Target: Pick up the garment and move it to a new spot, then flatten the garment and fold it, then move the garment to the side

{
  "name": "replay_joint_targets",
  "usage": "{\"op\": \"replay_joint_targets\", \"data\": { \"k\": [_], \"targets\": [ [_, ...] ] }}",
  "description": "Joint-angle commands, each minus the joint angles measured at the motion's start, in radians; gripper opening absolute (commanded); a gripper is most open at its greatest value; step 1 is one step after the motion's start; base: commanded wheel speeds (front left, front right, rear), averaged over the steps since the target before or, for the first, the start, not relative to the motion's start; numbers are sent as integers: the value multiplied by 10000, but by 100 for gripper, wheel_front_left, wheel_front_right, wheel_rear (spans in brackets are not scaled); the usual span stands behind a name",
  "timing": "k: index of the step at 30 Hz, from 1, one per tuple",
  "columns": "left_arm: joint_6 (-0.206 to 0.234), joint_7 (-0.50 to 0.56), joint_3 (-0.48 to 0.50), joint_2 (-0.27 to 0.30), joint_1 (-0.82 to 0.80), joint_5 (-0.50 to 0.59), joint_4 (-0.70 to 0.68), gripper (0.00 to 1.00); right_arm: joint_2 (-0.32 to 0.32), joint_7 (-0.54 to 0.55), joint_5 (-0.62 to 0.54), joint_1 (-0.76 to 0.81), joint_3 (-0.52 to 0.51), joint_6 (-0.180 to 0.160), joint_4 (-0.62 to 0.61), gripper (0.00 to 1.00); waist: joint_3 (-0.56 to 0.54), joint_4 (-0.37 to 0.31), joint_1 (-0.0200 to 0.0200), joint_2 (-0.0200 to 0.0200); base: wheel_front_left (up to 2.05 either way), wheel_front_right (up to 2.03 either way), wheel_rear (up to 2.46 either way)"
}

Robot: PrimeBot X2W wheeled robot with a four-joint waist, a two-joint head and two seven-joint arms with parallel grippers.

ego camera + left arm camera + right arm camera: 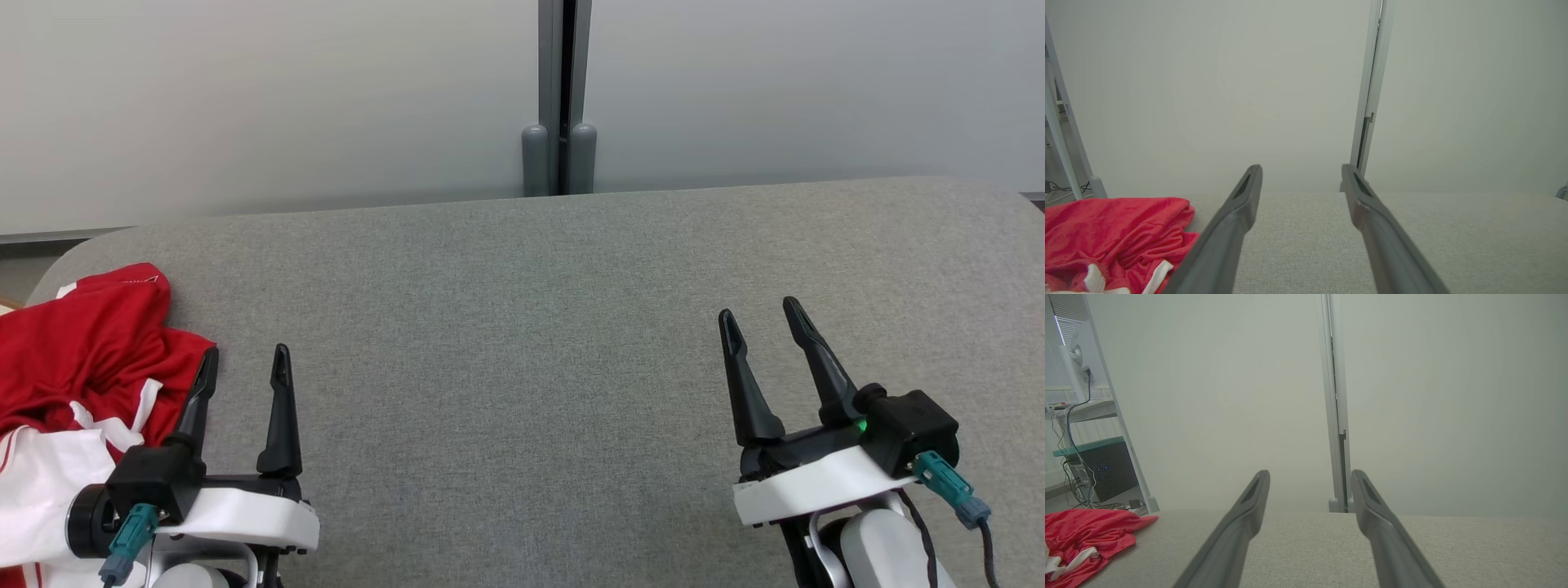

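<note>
The crumpled red-and-white garment, its small print unreadable, lies at the counter's left edge just beside the left hand, spread wide and empty like the right hand.

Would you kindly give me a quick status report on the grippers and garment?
Left gripper open, empty. Right gripper open, empty. Red-and-white garment crumpled at left end of grey table, ungrasped. Nothing blocking it.

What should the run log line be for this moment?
stage: before pickup | garment: crumpled, red and white, left end of grey surface | left gripper: open, beside garment | right gripper: open, over grey surface
</note>
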Motion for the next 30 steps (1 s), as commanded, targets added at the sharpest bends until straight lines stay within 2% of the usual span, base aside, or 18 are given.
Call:
{"op": "replay_joint_targets", "data": {
  "k": [1,15,30],
  "targets": [
    [65,-67,2,47,-130,256,1,100,-25,-95,-243,-113,67,0,17,100,-7,4,0,-1,0,0,0],
    [119,-304,-19,38,-125,1173,42,100,-31,-335,-1078,-168,241,0,94,100,-51,34,0,-1,0,0,0],
    [170,-293,5,24,-127,1037,113,100,-29,-325,-827,-179,80,0,338,100,-94,19,0,-1,0,0,0]
  ]
}}
